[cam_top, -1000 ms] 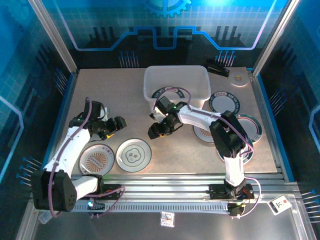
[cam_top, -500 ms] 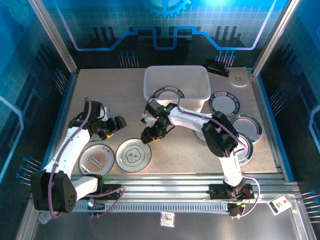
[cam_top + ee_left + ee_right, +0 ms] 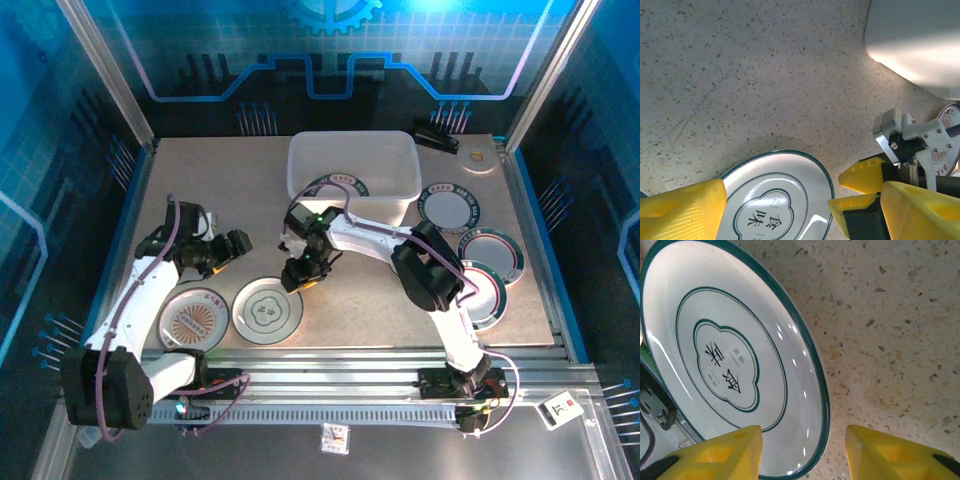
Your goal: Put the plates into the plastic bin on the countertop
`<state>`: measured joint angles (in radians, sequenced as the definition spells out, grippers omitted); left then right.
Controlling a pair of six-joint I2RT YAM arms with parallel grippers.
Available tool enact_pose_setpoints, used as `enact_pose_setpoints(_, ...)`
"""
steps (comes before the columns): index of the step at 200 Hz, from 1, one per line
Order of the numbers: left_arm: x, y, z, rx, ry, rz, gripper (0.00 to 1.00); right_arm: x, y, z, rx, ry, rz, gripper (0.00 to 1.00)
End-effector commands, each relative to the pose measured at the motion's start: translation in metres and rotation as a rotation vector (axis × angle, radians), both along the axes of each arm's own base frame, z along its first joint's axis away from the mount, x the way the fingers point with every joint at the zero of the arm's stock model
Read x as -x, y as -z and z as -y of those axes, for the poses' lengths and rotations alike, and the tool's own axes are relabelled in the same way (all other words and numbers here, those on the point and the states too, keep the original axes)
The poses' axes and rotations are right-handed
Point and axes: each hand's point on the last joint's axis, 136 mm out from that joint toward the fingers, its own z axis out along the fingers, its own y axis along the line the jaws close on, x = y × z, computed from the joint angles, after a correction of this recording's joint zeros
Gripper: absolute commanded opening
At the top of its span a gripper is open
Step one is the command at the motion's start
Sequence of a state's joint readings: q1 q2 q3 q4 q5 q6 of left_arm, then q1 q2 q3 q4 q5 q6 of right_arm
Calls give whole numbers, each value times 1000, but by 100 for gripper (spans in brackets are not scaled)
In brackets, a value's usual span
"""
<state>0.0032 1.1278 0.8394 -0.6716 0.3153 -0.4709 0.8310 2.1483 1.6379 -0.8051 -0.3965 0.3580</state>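
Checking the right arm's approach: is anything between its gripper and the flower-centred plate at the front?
Nothing visible. The right gripper hovers by the rim of the plate, jaws apart, with that rim between them.

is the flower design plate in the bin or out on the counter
Out. The flower plate lies flat on the countertop, well apart from the plastic bin.

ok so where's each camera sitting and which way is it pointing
top external: above and behind the bases, looking down on the countertop, plastic bin and plates; left arm and right arm show.
left wrist: low over the countertop, facing the flower plate and bin corner; own yellow jaws open, right arm's jaws alongside.
right wrist: close over that plate's rim, own jaws astride it.
shared: all three see the flower plate.
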Motion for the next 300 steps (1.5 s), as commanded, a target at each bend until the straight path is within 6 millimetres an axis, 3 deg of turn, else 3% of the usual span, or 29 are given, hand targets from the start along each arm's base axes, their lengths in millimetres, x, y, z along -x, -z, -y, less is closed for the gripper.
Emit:
enact_pose_setpoints(1,7,2,0,20,7,0,82,8,3,-1,38,-29,-17,48)
enact_pose_setpoints(83,6,5,0,31,1,5,82,12,12,-4,78,-58,-48,42)
enact_pose_setpoints(122,7,10,0,35,-2,-2,82,10,18,-5,99,-69,-63,34)
enact_pose_setpoints(300,10,11,1,53,-5,10,82,12,17,-6,128,-89,-28,19)
